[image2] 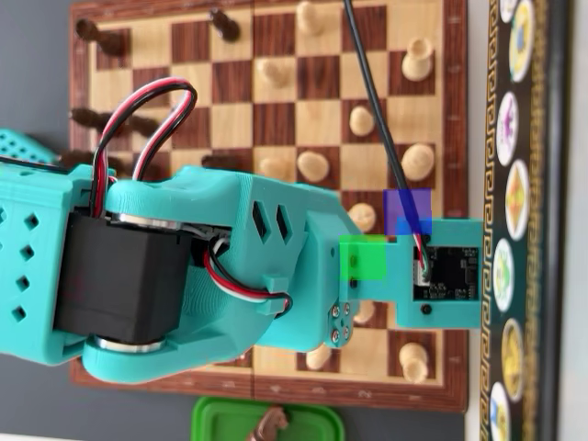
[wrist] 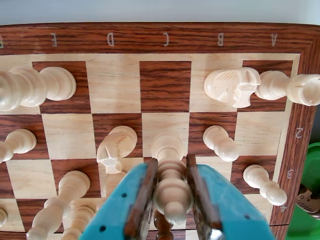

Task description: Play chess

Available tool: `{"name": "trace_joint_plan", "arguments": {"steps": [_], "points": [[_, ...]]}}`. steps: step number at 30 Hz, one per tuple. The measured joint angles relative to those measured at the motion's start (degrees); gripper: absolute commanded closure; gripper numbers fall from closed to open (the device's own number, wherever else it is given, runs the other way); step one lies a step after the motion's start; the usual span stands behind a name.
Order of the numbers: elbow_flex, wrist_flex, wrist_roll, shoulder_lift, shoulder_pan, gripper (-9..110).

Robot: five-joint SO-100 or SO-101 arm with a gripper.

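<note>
In the wrist view my teal gripper (wrist: 171,161) is shut on a light-wood chess piece (wrist: 170,187) with a ringed stem and a round knob. Its brown-lined jaws press both sides of the piece. The piece's base hangs at the light square in column C, row 2 of the wooden chessboard (wrist: 165,37); I cannot tell whether it touches. A dark piece (wrist: 162,224) shows just beneath the jaws. In the overhead view the teal arm (image2: 276,248) covers the lower half of the chessboard (image2: 455,184) and hides the jaws.
Light pieces crowd around: a knight (wrist: 116,147) to the left, pawns (wrist: 220,142) (wrist: 265,184) to the right, another knight (wrist: 232,86) on the back row. Dark pieces (image2: 101,37) stand at the overhead view's left. A green container (image2: 266,421) holds a dark piece.
</note>
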Motion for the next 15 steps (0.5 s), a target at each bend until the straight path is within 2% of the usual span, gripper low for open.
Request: {"name": "trace_joint_plan", "arguments": {"steps": [15], "points": [[0.0, 0.0, 0.0, -2.3, -0.4, 96]]}}
